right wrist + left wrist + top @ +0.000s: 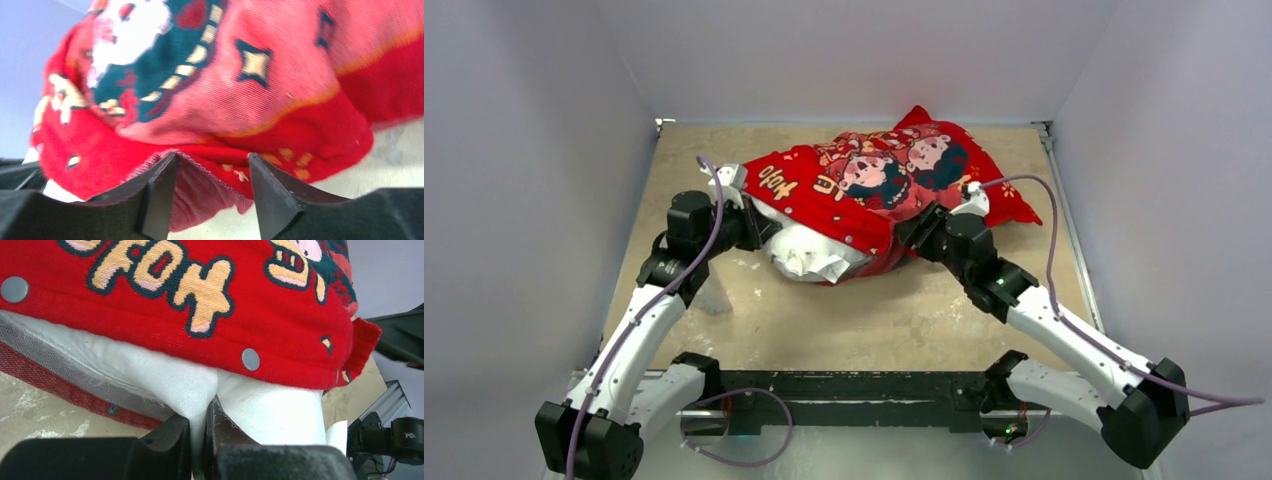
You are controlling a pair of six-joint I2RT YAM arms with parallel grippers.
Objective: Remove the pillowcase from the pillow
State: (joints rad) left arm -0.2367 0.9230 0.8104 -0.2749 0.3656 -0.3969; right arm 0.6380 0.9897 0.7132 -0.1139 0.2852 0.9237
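Left gripper (199,416): fingers pinched tight on white pillow (809,250) corner sticking out of pillowcase (864,180) mouth. Pillowcase covers rest of pillow, lying mid-table (874,320) toward far side. Right gripper (212,167): fingers partly spread, red hem between them.

Red printed fabric pillowcase (864,190): one.
Plain white plump pillow (809,250): one.
Cartoon child figures (866,168) on the cover, top view: two.
Round grey metal snaps (250,359), left wrist view: three.
White-and-black robot arms (639,330): two.
Hands: two, left hand (762,228) and right hand (916,228).
Beige mottled worktop (874,320): one.
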